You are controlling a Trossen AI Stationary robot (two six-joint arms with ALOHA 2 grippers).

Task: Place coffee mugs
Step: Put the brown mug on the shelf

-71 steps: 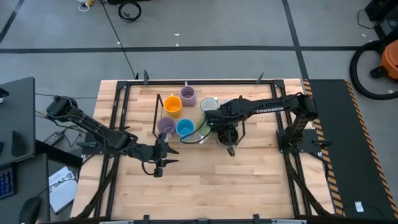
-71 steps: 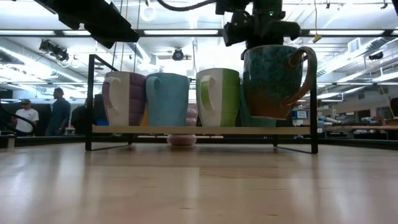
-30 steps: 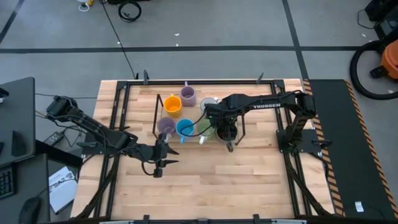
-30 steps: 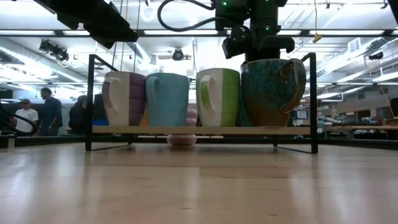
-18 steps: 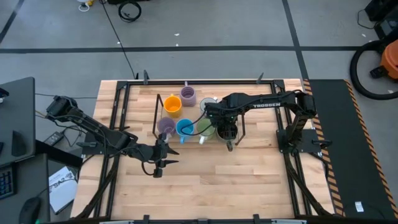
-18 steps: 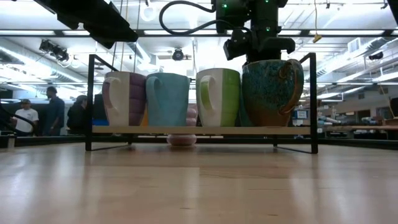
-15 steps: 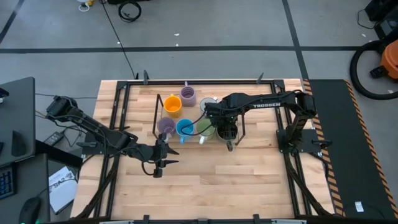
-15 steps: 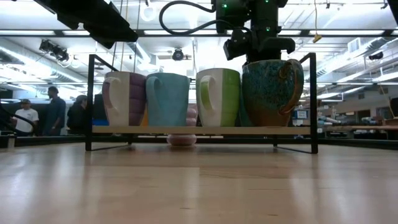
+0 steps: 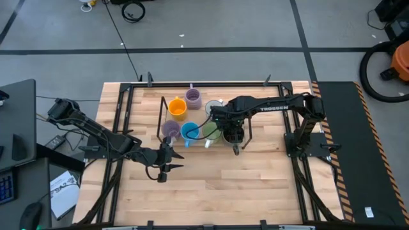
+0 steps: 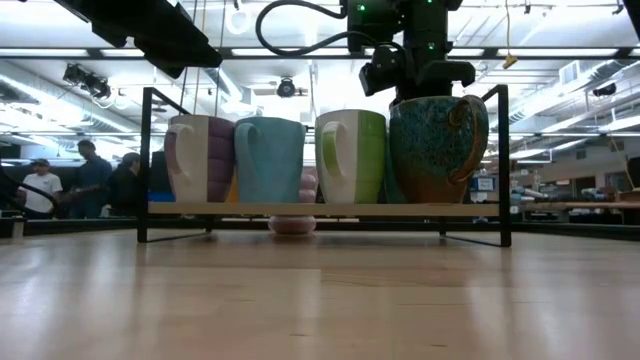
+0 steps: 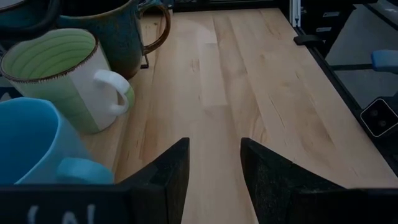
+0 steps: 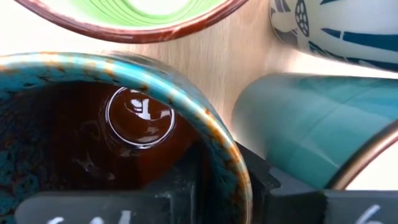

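Note:
A black wire rack (image 10: 300,209) holds a row of coffee mugs: purple (image 10: 200,158), blue (image 10: 270,158), green (image 10: 352,155), and a teal-and-brown mug (image 10: 435,140) at the right end, standing on the shelf. My right gripper (image 12: 227,186) comes down on this last mug (image 9: 232,135) from above. Behind the row are an orange mug (image 9: 177,108), a lavender mug (image 9: 193,98) and a patterned white mug (image 9: 215,107). My left gripper (image 11: 214,168) stays open over bare table near the rack's left front (image 9: 167,160). My right gripper holds the teal-and-brown mug by its rim wall (image 12: 229,163), one finger inside the cup and one outside. The fingers point down from above. The mug stands upright with its base on the rack shelf, beside the green mug.
A second teal mug (image 12: 311,124) stands close behind the held one. The rack's upright wire ends (image 10: 503,160) frame the row. Bare wooden table (image 9: 211,185) lies in front of the rack. People move in the room behind the table (image 10: 90,180).
My right gripper has come down and slightly toward the table's back with the teal-and-brown mug, which was raised above the shelf and now stands on it next to the green mug. For the last half second it has kept still.

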